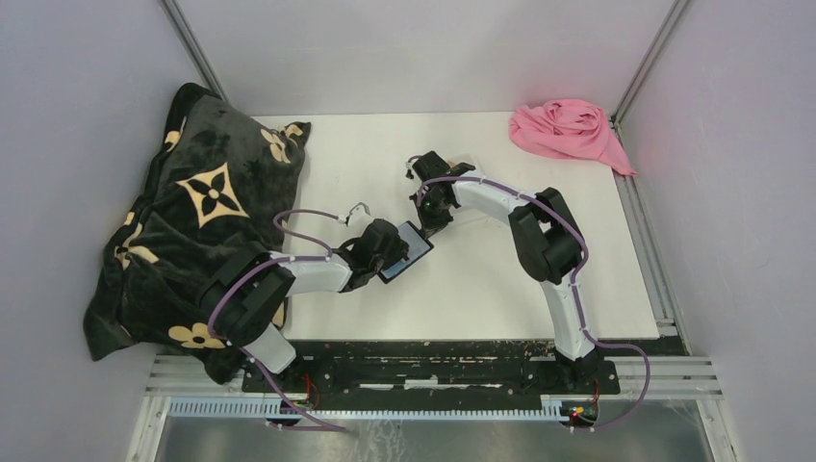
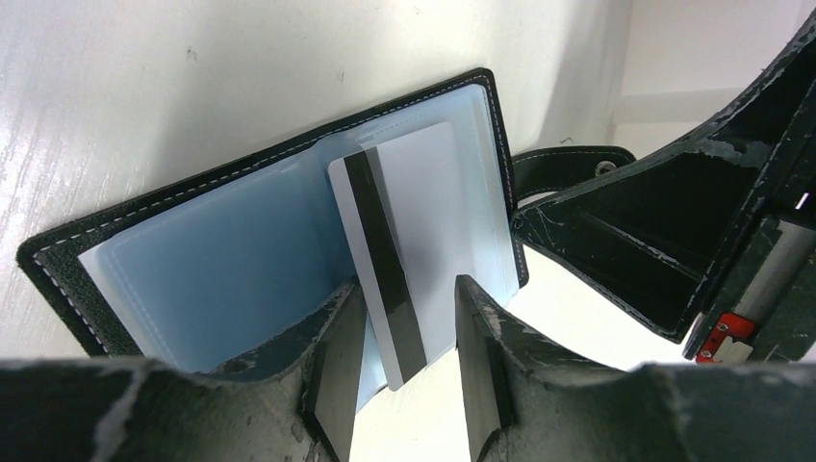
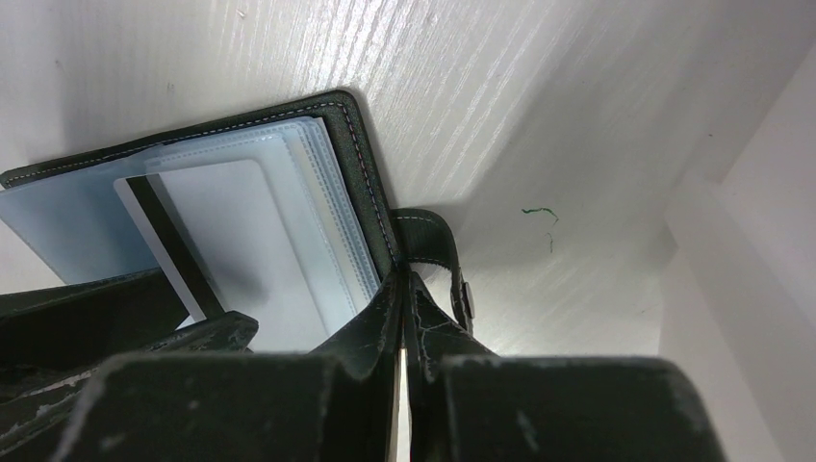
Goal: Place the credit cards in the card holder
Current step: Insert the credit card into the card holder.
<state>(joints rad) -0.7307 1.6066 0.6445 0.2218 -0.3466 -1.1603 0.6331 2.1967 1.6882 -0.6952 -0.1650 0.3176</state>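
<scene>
Pale card (image 2: 433,221) partway into card holder (image 2: 43,265)

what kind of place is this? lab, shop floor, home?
Most likely a lab data-collection cell: a white table boxed in by plain walls and aluminium posts, two robot arms bolted to a rail at its near edge, props like a patterned blanket and pink cloth.

I'm seeing the card holder (image 2: 221,241) as matt black, leather-like, with pale stitching, its blue-grey sleeves shining like soft plastic. The card (image 2: 423,221) is looking smooth and glossy. The fingers (image 2: 332,371) of the left gripper (image 2: 411,294) are showing scuffed matt black.
</scene>
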